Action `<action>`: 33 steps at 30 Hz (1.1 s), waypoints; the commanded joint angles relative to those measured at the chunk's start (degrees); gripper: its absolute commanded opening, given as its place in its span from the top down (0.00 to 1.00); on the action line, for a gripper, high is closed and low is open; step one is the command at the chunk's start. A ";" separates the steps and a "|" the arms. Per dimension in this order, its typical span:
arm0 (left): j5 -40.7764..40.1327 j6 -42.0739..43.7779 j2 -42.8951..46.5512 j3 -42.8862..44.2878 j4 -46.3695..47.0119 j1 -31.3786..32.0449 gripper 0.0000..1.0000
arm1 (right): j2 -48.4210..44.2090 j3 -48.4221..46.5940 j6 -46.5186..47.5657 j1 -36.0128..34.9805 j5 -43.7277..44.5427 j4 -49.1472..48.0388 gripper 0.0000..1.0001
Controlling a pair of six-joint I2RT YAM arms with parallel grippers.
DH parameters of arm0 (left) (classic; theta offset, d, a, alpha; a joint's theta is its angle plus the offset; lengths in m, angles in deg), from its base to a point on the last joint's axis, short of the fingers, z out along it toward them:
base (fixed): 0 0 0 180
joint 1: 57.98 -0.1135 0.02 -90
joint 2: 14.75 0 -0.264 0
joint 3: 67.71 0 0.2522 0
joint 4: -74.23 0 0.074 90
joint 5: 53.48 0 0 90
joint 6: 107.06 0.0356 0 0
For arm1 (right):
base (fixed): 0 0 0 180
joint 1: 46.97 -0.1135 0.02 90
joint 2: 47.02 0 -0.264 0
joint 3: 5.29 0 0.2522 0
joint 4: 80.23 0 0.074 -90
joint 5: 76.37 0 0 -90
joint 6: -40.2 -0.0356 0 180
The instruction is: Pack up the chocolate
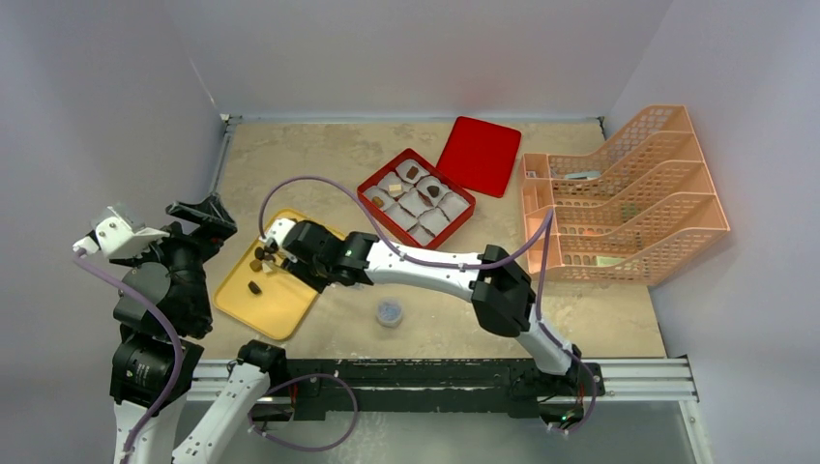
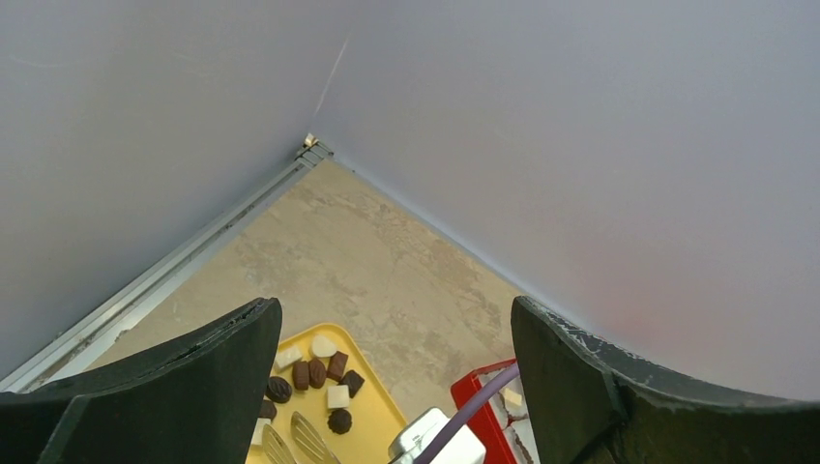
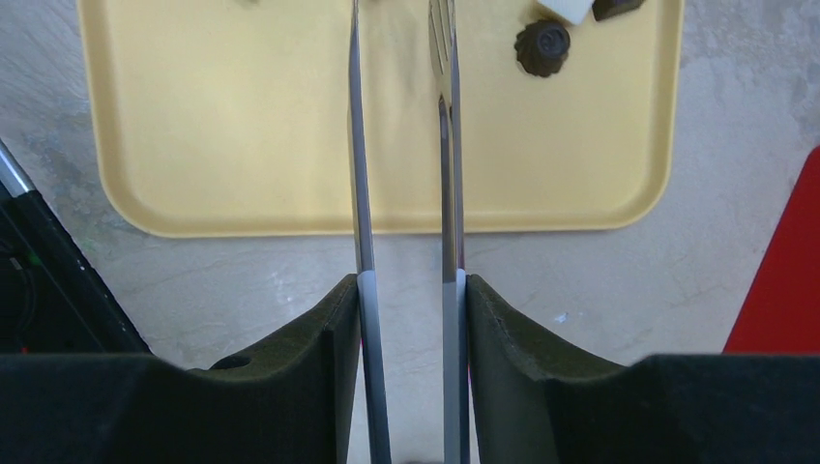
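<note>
Clamped on slim silver metal tongs (image 3: 359, 193) with parted tips, the right gripper (image 3: 411, 290) should straddle one dark ridged chocolate (image 3: 542, 46) on the yellow plastic tray (image 3: 193, 116) before squeezing.

Raised left end effector (image 2: 395, 314) splayed wide, right arm (image 1: 425, 261) stretched leftward, right end effector (image 3: 411, 290) clamping tongs (image 3: 451, 193)
</note>
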 commanded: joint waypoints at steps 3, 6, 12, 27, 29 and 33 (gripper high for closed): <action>-1.14 -0.11 0.07 1.70 1.36 -0.15 0.12 | 2.15 -6.99 2.55 -1.49 1.03 -0.92 0.55; -1.37 -0.10 0.07 1.59 1.49 -0.15 0.12 | 3.67 -8.81 2.96 -1.78 1.81 0.06 0.55; -1.36 -0.10 -0.04 1.52 1.60 -0.07 0.12 | 6.80 -12.96 2.98 -2.35 4.78 3.11 0.54; -1.12 -0.63 0.37 0.95 1.38 -0.06 0.12 | 10.52 -16.84 5.64 -3.90 8.48 4.09 0.61; -1.12 -0.69 0.44 0.82 1.40 -0.06 0.12 | 10.39 -16.60 6.15 -3.92 9.50 4.10 0.63; -1.12 -0.89 0.46 0.52 1.47 -0.06 0.12 | 9.27 -15.49 6.22 -3.92 10.80 3.72 0.68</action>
